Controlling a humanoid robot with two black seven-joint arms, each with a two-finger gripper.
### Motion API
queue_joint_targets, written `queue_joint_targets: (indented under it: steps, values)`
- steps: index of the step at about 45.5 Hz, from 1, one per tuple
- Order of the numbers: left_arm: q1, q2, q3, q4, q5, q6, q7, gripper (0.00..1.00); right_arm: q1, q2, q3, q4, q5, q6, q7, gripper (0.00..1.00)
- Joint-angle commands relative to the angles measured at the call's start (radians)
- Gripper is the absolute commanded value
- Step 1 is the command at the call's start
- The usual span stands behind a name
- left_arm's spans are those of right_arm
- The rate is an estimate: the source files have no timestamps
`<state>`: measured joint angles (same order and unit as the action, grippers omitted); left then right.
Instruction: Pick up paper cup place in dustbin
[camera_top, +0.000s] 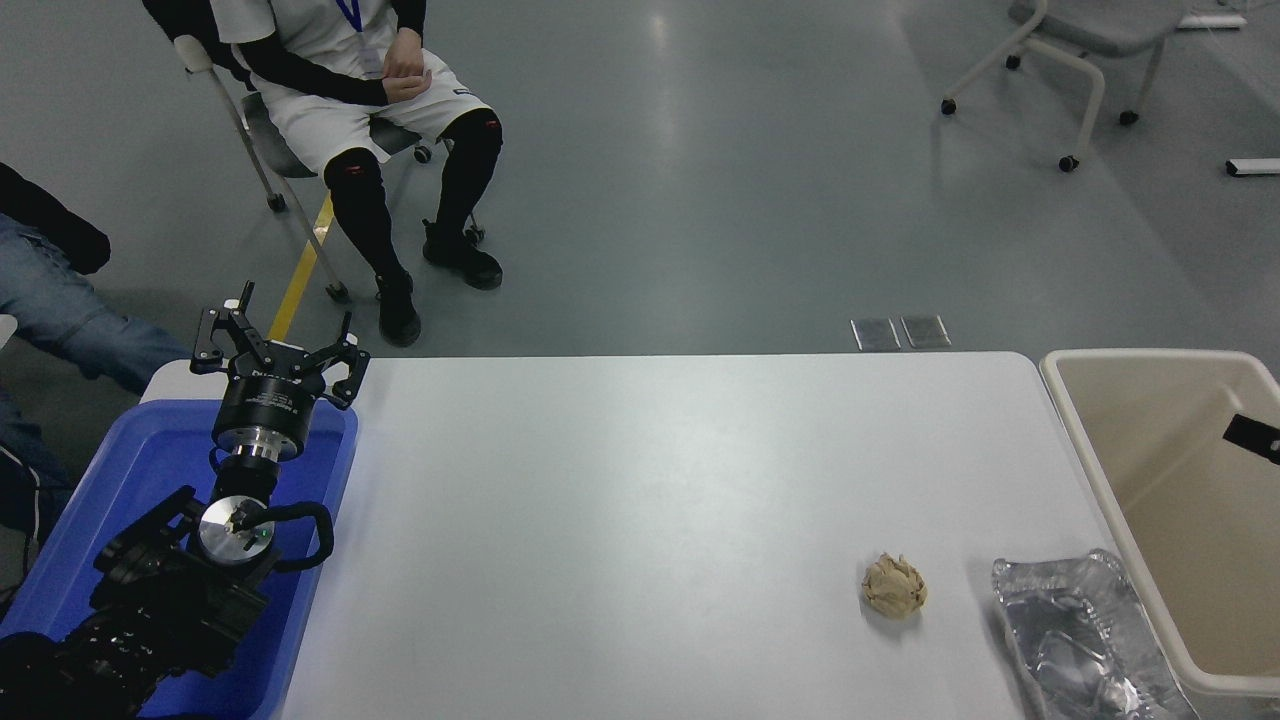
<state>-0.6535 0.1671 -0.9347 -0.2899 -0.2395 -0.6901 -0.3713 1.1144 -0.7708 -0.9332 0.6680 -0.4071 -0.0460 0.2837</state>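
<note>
- Tabletop: white, rectangular with rounded far corners, carrying the items below.
- Dustbin: large beige plastic bin with a thick rounded rim, standing at the tabletop's right end. Its inside walls and floor show bare.
- Blue bin: plastic, at the tabletop's left end, beneath the left arm.
- Left arm: black, entering from the lower left corner. Its left tool is raised over the blue bin's far edge, fingers spread apart, gripping nothing.
- Foil tray: crinkled silver, at the near right, just beside the dustbin's left wall.
- Paper ball: crumpled tan, on the tabletop left of the foil tray, apart from it.
- Right tool: only a small black sliver at the right edge, over the dustbin's interior; whether released or clenched cannot be told.
- Paper cup: not visible anywhere in view.
- Beyond the tabletop: a seated person on a chair at upper left, another person's leg at the left edge.
</note>
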Motion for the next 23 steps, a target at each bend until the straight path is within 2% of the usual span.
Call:
queue_joint_targets:
  steps: [1,16,23]
  values:
    - [0.000,0.000,0.000,0.000,0.000,0.000,0.000,0.99,0.266,-0.010,-0.263,0.223,0.005,0.052,0.000,1.00]
    - [0.000,0.000,0.000,0.000,0.000,0.000,0.000,0.99,0.432,0.002,-0.308,0.338,0.005,0.092,0.000,1.00]
    - [0.000,0.000,0.000,0.000,0.000,0.000,0.000,0.99,0.560,0.065,-0.412,0.349,0.005,0.274,0.002,1.00]
